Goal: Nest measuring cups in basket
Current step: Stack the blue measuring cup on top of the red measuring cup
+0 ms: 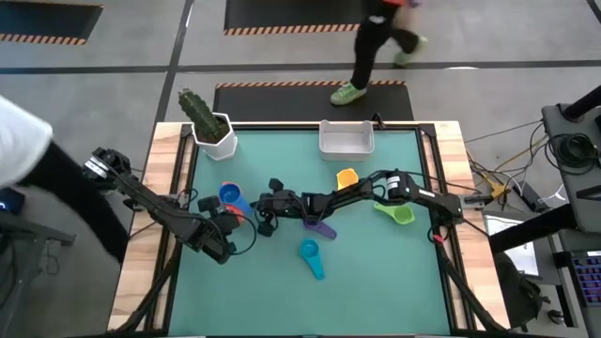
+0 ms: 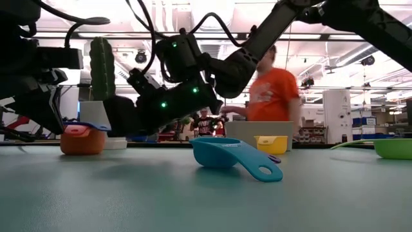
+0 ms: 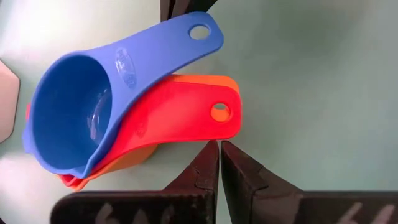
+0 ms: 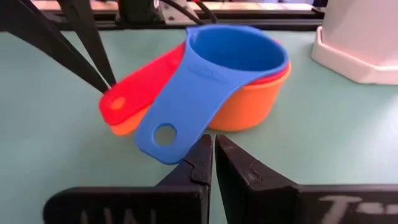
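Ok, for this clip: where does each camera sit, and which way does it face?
High: overhead, straight down on the table; both arms show.
Low: table height, level across it toward the teal cup; arms enter from above.
Left wrist: past the shut left gripper at the nested stack.
Right wrist: past the shut right gripper.
Both wrist views share that stack, blue cup on top.

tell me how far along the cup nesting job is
Partly done: the blue cup sits inside the red cup and the orange cup, stacked on the mat. Nothing is held: the left gripper and the right gripper are shut, empty, beside that stack. Left to do: the teal, yellow, green and purple cups lie loose, and the basket looks empty.
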